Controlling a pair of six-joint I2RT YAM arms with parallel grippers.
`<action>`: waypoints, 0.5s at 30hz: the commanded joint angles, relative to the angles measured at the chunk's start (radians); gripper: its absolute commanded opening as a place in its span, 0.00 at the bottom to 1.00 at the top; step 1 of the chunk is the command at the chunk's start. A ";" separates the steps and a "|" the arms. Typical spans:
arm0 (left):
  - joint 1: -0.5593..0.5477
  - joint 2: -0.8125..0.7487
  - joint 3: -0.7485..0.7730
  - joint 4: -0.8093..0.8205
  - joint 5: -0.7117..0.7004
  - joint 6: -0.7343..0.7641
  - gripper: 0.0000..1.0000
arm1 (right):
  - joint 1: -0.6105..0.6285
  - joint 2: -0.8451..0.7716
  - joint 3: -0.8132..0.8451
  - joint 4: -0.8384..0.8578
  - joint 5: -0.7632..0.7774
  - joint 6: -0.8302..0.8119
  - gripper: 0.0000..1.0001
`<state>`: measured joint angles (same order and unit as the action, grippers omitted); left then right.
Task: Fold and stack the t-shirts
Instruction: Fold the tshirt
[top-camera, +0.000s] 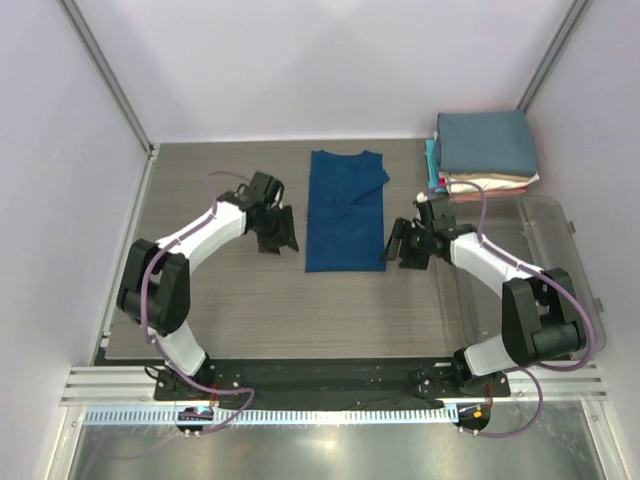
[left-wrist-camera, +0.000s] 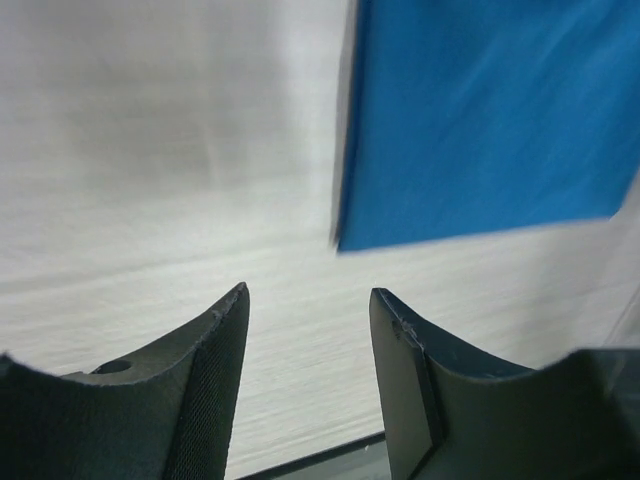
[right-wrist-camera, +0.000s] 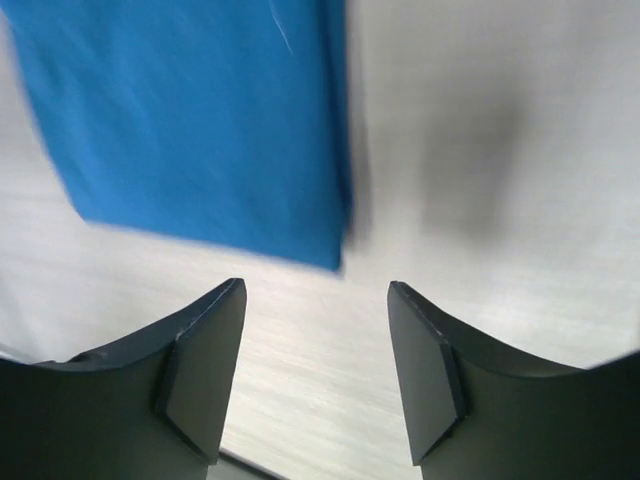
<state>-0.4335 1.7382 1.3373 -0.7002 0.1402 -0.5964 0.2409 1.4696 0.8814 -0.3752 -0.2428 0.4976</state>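
Between L claw & R claw: blue tee, touching neither.

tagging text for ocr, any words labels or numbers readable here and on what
None can be read.
The blue tee lies folded with plain cloth up, no print showing.
The stack of tees and the bin show no legible label in any view.

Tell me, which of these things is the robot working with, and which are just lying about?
Part of the job:
- the blue t-shirt, partly folded into a long strip
- the stack of folded tees at the back right
- the left gripper and right gripper, both open and empty

Just lying about:
- the clear plastic bin on the right
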 joint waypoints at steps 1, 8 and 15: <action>-0.008 -0.110 -0.160 0.215 0.105 -0.054 0.52 | 0.015 -0.067 -0.103 0.099 -0.088 0.041 0.64; -0.013 -0.154 -0.407 0.432 0.150 -0.155 0.52 | 0.024 -0.003 -0.206 0.258 -0.124 0.071 0.60; -0.022 -0.094 -0.506 0.605 0.157 -0.238 0.51 | 0.024 0.099 -0.200 0.331 -0.087 0.058 0.54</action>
<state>-0.4477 1.6260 0.8459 -0.2550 0.2657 -0.7845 0.2607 1.5146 0.6762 -0.1062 -0.3630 0.5613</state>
